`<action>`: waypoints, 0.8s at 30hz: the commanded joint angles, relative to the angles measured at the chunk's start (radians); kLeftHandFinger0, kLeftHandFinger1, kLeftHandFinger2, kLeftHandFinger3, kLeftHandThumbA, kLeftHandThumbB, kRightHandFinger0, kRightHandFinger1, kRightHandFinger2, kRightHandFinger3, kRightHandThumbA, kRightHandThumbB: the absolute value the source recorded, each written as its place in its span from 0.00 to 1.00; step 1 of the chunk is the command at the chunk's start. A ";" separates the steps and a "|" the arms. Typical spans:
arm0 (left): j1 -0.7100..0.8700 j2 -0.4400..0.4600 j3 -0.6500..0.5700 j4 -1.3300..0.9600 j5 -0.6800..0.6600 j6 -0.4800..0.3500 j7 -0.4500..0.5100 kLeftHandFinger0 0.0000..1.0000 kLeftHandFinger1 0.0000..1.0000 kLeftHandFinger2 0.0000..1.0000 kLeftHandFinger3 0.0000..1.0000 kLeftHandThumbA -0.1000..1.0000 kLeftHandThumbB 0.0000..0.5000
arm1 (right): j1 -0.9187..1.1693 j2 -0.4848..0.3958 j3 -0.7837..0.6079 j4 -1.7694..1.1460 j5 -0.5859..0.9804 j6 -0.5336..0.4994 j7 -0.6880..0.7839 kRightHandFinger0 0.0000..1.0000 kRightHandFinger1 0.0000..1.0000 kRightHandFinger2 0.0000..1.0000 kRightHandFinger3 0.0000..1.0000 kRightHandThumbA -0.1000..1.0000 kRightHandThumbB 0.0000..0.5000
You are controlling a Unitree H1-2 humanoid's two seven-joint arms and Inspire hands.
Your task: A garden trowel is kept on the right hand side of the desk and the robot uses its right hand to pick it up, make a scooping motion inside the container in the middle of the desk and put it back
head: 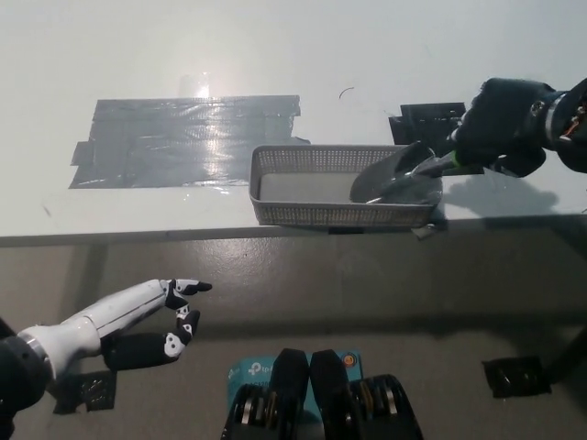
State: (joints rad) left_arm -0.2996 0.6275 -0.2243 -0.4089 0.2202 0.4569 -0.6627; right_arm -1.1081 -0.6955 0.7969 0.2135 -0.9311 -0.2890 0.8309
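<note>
Trowel point(393, 181) in the head view lies right of centre, its dark blade dipped into the right end of the mesh container point(303, 214), its handle clenched in the black right hand point(503, 124) at upper right. It looks rigid and fairly light, best held by the handle. Besides the blade, the container seems empty. White left hand point(138, 325) rests spread, holding nothing, at lower left

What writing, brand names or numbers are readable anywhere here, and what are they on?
"tp-li": white letters on the teal box at the bottom middle; the rest is hidden.
Orange round mark on that box: too small to read.
Black patterned patch behind the container: no readable text.
Trowel and container: no writing visible.
</note>
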 commanded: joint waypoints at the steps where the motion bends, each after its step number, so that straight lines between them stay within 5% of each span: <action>1: -0.064 0.020 0.003 -0.016 0.015 0.013 -0.024 1.00 1.00 1.00 1.00 1.00 0.82 | -0.041 -0.024 -0.041 -0.039 -0.115 0.116 0.190 0.02 0.24 0.51 0.84 0.22 0.00; 3: -0.066 0.019 0.002 -0.013 0.027 0.013 -0.029 1.00 1.00 1.00 1.00 1.00 0.82 | -0.021 -0.019 -0.046 -0.042 -0.119 0.101 0.169 0.05 0.25 0.47 0.67 0.32 0.00; 5: -0.076 0.022 -0.008 -0.006 0.032 0.013 -0.031 1.00 1.00 1.00 1.00 1.00 0.81 | -0.009 0.001 -0.048 -0.042 -0.124 0.107 0.170 0.11 0.31 0.51 0.76 0.35 0.00; 8: -0.084 0.017 -0.013 -0.001 0.035 0.013 -0.034 1.00 1.00 1.00 1.00 1.00 0.81 | 0.000 0.050 -0.058 -0.039 -0.113 0.116 0.175 0.00 0.18 0.42 0.87 0.25 0.00; 9: -0.083 0.011 -0.010 0.001 0.028 0.013 -0.038 1.00 1.00 1.00 1.00 1.00 0.80 | 0.005 0.073 -0.062 -0.040 -0.113 0.130 0.178 0.00 0.16 0.43 0.80 0.13 0.00; 11: -0.084 0.009 -0.011 0.002 0.031 0.013 -0.042 1.00 1.00 1.00 1.00 1.00 0.81 | 0.008 0.099 -0.067 -0.037 -0.112 0.136 0.193 0.00 0.23 0.54 0.68 0.06 0.05; 13: -0.085 0.009 -0.018 0.003 0.033 0.013 -0.042 1.00 1.00 1.00 1.00 1.00 0.85 | 0.018 0.136 -0.062 -0.047 -0.134 0.143 0.192 0.04 0.35 0.70 0.71 0.05 0.00; 16: -0.087 0.010 -0.021 0.008 0.032 0.013 -0.037 1.00 1.00 1.00 1.00 1.00 0.89 | 0.022 0.163 -0.065 -0.048 -0.143 0.140 0.180 0.00 0.29 0.56 0.74 0.02 0.00; 18: -0.090 0.011 -0.026 0.011 0.030 0.013 -0.035 1.00 1.00 1.00 1.00 1.00 0.89 | 0.028 0.172 -0.079 -0.050 -0.128 0.137 0.171 0.01 0.32 0.56 0.78 0.01 0.00; 24: -0.103 0.006 -0.028 0.015 0.030 0.013 -0.041 1.00 1.00 1.00 1.00 1.00 0.86 | 0.040 0.201 -0.099 -0.031 -0.136 0.133 0.129 0.00 0.20 0.48 0.64 0.00 0.00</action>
State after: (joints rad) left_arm -0.3636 0.6242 -0.2556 -0.3827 0.2421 0.4571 -0.6866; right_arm -1.0471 -0.5026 0.7275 0.1973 -1.0655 -0.1546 0.9842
